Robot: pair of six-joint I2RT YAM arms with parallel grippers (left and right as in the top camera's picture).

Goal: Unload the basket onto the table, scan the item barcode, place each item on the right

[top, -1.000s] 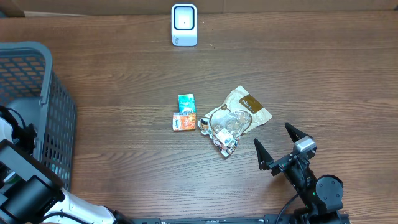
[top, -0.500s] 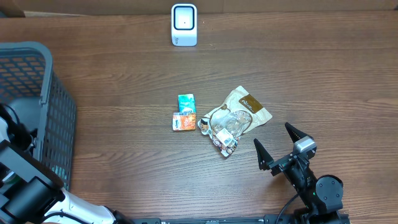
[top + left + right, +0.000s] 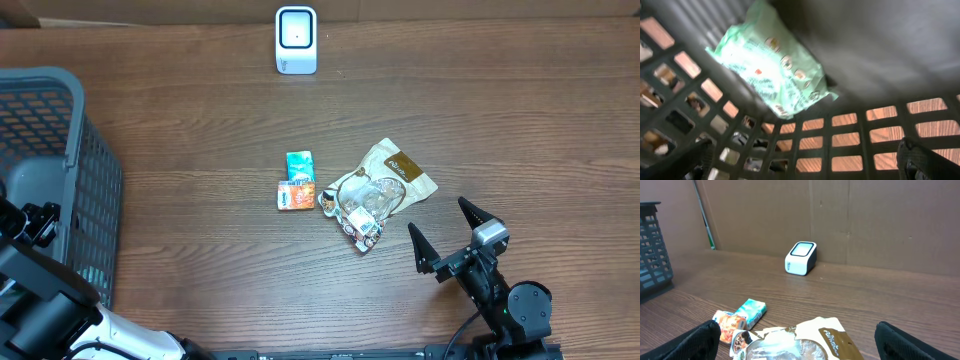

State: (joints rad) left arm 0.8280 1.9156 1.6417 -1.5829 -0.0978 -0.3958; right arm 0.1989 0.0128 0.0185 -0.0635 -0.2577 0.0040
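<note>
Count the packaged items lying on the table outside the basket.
3: a teal box in the middle, an orange packet next to it, nearer the arms, and a tan-and-clear pouch to their right. The pouch may be two overlapping bags; I cannot tell.

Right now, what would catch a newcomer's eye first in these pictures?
Probably the little heap of snack packs at the middle of the table: a brown pouch, a teal box and an orange pack. Next, the white scanner standing at the far edge, and the dark mesh basket on the left, with a pale green packet lying inside it.
</note>
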